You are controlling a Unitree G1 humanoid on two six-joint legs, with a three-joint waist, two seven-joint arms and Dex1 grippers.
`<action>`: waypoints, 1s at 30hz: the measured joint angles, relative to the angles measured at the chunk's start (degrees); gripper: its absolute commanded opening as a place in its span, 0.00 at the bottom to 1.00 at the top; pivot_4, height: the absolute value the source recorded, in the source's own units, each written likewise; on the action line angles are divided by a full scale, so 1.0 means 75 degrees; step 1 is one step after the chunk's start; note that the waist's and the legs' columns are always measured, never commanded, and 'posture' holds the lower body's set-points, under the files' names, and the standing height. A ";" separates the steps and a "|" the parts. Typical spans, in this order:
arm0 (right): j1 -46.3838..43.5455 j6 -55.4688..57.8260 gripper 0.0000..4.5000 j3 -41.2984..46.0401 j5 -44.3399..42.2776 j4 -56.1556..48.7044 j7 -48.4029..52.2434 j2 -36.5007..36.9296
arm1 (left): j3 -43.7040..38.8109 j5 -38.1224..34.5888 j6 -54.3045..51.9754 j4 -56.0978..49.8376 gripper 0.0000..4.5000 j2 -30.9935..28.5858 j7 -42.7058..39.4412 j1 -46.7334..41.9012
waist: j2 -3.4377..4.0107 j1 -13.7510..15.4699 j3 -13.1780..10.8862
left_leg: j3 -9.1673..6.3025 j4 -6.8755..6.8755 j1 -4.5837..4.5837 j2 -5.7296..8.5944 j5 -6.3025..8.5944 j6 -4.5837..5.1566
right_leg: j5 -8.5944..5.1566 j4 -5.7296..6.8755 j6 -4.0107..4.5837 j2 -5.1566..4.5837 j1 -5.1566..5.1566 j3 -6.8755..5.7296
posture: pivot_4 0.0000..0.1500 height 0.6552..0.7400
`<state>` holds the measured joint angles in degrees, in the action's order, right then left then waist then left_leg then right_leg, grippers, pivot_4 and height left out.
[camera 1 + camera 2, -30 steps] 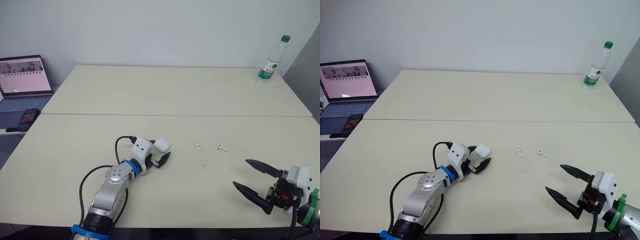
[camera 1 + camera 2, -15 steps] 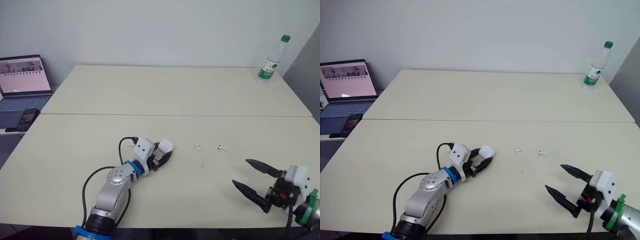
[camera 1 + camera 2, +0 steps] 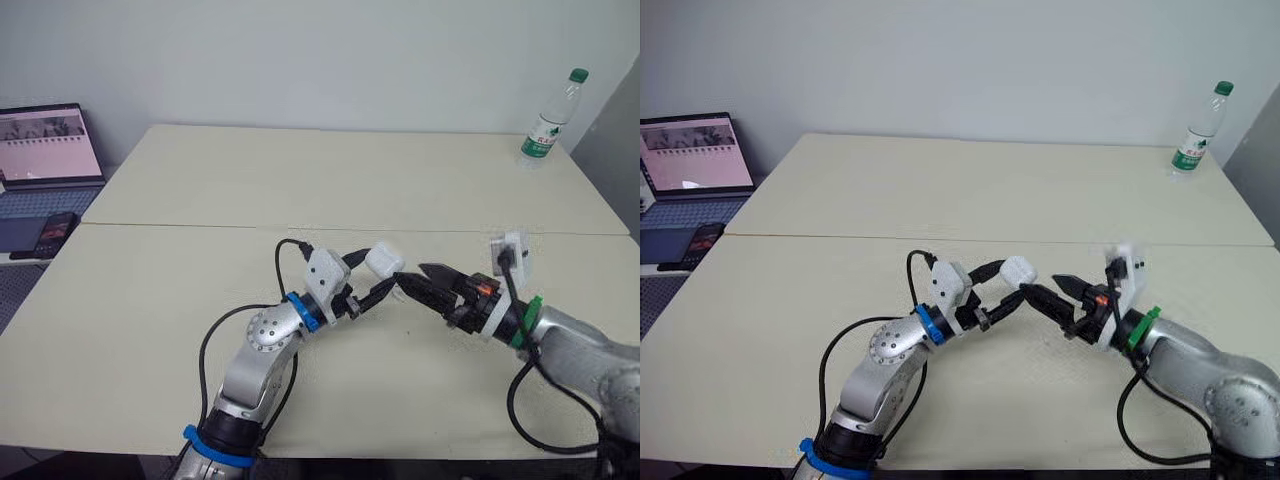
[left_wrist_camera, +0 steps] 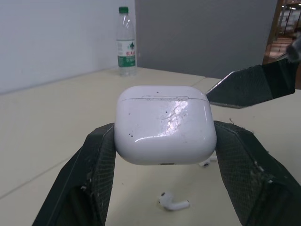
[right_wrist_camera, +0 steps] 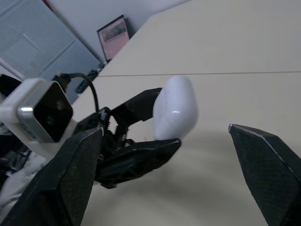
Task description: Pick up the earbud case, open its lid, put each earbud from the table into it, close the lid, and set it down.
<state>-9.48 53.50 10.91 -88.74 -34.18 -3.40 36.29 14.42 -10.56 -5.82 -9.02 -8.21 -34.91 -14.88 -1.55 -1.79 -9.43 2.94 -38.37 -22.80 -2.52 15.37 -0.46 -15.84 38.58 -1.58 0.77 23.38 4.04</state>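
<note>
A water bottle stood at the table's far corner, well beyond the fingers of the right gripper. An open laptop and a phone sat off the table, far from those of the left gripper.

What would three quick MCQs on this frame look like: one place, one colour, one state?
1. Where is the case?
A. flat on the table
B. between the left gripper fingers
C. on the laptop

2. What colour is the cap of the bottle?
A. red
B. green
C. blue

3. How is the lid of the case?
A. open
B. taken off
C. closed

Key:
1 B: both black fingers press the sides of the case, which is held up off the table.
2 B: the cap is green in both eye views.
3 C: only a thin seam runs below the lid in the left wrist view.
</note>
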 measured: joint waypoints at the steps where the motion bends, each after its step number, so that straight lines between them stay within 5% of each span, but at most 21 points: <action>1: -0.0115 -0.0022 1.00 -0.0091 -0.0521 0.0120 -0.0319 0.0117 | 0.0000 0.0025 0.0080 0.0071 0.62 -0.0019 -0.0043 -0.0052 | -0.0003 -0.0002 -0.0002 | 0.0001 0.0000 -0.0002 0.0000 0.0000 0.0000 | 0.0000 -0.0001 -0.0003 0.0000 0.0000 0.0002 | 1.00 0.95; 5: -0.0456 -0.0239 1.00 -0.0605 -0.2136 0.0568 -0.1546 0.0356 | 0.0011 0.0028 0.0308 0.0314 0.62 -0.0008 -0.0199 -0.0122 | -0.0005 -0.0006 -0.0003 | -0.0002 0.0000 -0.0005 -0.0002 0.0000 0.0001 | -0.0008 -0.0003 -0.0019 0.0000 0.0002 0.0000 | 1.00 0.95; 14: -0.0912 -0.0586 1.00 -0.1202 -0.2661 0.1024 -0.2395 0.0266 | 0.0132 0.0007 0.0359 0.0350 0.62 0.0154 -0.0277 -0.0160 | -0.0005 -0.0003 -0.0003 | -0.0002 -0.0001 -0.0010 -0.0006 0.0000 0.0001 | -0.0008 -0.0003 -0.0022 0.0000 0.0008 -0.0001 | 1.00 0.95; 17: -0.0927 -0.0710 0.86 -0.1201 -0.2654 0.1023 -0.2398 0.0233 | 0.0139 -0.0002 0.0358 0.0348 0.62 0.0180 -0.0262 -0.0135 | -0.0005 -0.0004 -0.0003 | -0.0002 -0.0001 -0.0010 -0.0007 0.0000 0.0001 | -0.0008 -0.0004 -0.0021 0.0000 0.0008 -0.0001 | 1.00 0.95; 25: -0.0775 -0.0869 0.21 -0.1160 -0.2428 0.1040 -0.2370 0.0314 | 0.0141 -0.0162 0.0327 0.0189 0.62 0.0230 -0.0238 0.0043 | -0.0004 -0.0004 -0.0003 | -0.0002 -0.0001 -0.0010 -0.0008 0.0000 0.0001 | -0.0008 -0.0003 -0.0021 0.0000 0.0009 -0.0002 | 1.00 0.95; 30: -0.0758 -0.0864 0.17 -0.1166 -0.2423 0.1033 -0.2330 0.0335 | 0.0144 -0.0321 0.0204 0.0153 0.62 0.0248 -0.0239 0.0088 | -0.0004 -0.0004 -0.0003 | -0.0003 -0.0001 -0.0010 -0.0009 -0.0001 0.0001 | -0.0008 -0.0002 -0.0021 0.0000 0.0010 -0.0002 | 1.00 0.95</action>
<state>-15.16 47.02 2.16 -106.92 -26.43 -20.88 38.80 15.50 -12.97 -4.29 -7.87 -6.35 -36.70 -14.21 -1.59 -1.82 -9.45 2.92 -38.37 -22.87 -2.59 15.37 -0.45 -15.90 38.57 -1.74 0.77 23.46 4.02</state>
